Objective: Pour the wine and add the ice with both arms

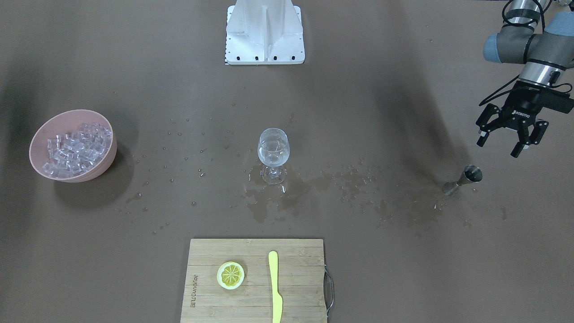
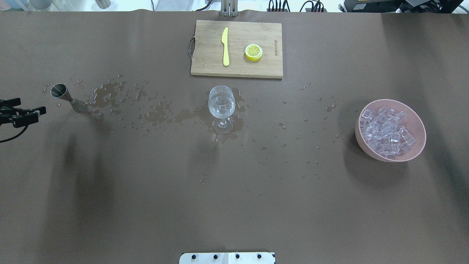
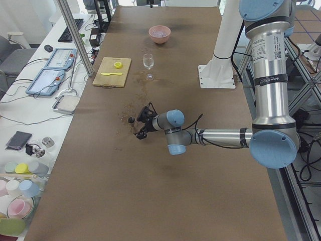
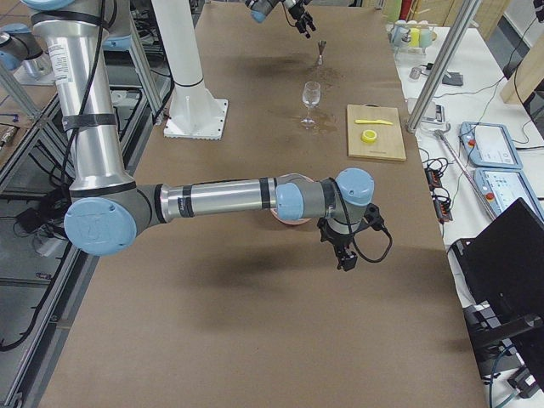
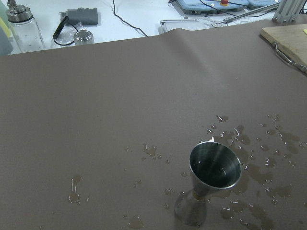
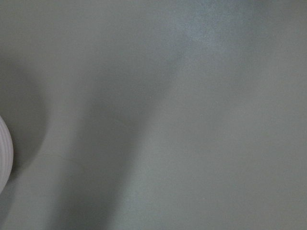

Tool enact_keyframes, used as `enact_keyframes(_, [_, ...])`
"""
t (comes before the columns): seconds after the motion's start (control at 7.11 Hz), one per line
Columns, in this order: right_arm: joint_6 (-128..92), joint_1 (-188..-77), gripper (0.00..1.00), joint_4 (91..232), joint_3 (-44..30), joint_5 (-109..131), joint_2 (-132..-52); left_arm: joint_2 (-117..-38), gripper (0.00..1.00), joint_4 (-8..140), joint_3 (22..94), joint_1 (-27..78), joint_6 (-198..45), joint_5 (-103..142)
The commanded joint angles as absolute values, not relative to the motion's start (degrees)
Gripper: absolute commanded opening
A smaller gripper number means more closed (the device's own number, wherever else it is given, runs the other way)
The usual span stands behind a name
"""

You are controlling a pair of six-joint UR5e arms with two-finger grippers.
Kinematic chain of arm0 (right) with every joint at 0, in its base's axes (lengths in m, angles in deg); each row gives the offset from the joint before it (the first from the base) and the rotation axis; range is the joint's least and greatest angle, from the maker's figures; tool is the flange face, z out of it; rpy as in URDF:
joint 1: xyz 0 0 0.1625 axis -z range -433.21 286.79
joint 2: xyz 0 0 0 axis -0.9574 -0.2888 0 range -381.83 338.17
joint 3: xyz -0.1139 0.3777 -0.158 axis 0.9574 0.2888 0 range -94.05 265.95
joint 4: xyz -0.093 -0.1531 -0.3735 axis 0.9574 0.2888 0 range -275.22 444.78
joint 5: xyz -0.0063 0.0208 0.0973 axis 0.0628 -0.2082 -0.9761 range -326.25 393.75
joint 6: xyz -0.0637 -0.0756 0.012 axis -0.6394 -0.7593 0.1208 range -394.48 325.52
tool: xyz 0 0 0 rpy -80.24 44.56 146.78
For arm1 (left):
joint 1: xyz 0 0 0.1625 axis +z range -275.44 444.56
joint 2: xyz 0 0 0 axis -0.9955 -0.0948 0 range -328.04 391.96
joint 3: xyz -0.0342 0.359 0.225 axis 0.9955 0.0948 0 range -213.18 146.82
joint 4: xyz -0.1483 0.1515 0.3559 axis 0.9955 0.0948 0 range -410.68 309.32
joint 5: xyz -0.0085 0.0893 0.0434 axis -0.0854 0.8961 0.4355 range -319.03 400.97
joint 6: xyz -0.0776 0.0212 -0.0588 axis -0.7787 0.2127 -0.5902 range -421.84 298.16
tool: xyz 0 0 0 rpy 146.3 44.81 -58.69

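The left tool (image 1: 498, 147) hangs near the steel jigger (image 1: 466, 177) with its fingers spread and empty; the jigger stands on the wet brown counter (image 1: 134, 67). The wine (image 1: 272, 153) sits in a stemmed glass (image 1: 273, 133) mid-counter, and the ice (image 1: 76, 148) fills a pink bowl (image 1: 36, 137) well apart. The right tool (image 4: 346, 257), beside that bowl, is spread.
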State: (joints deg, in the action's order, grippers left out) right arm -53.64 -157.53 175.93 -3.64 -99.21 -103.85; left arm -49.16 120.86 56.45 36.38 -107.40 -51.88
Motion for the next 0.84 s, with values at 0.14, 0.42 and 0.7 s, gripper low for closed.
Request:
enact_keyframes(0.14, [-53.6,-157.0,1.0,175.9,-3.4,-99.1,-103.8,-51.4,0.96,123.4,53.7,46.7,-110.5,-35.6])
enact_keyframes(0.42, [-53.6,-157.0,1.0,175.9,-3.5,-99.2,-103.7,-56.9,0.96,126.0,48.5,48.3,-110.7,-28.4])
enact_keyframes(0.7, [-53.6,-157.0,1.0,175.9,-3.8,-99.2,-103.7,-59.0,0.94,132.0,41.9,48.3,-110.4,-24.4])
